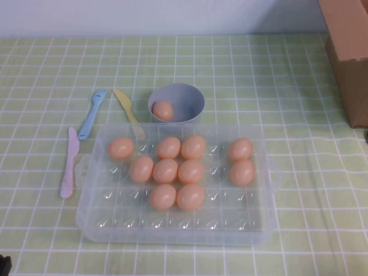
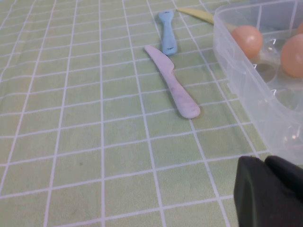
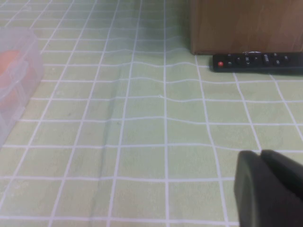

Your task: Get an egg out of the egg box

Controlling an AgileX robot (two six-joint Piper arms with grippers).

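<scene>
Egg (image 1: pixel 163 110) is sitting in the cup (image 1: pixel 190 98) just behind the box (image 1: pixel 92 224), where you've got ten more eggs in the dimples. Your left gripper (image 2: pixel 266 161) hangs low by the box's left side, near the pink knife (image 2: pixel 173 88). Your right gripper (image 3: pixel 261 153) is off to the right by the remote (image 3: pixel 258 62); both look pinched together on nothing.

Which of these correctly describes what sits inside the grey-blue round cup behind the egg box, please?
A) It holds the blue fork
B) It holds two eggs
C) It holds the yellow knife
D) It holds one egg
D: a single peach-orange egg lies in the grey-blue cup, while the utensils lie on the cloth; the left gripper and right gripper are both low over the table, away from it.
</scene>
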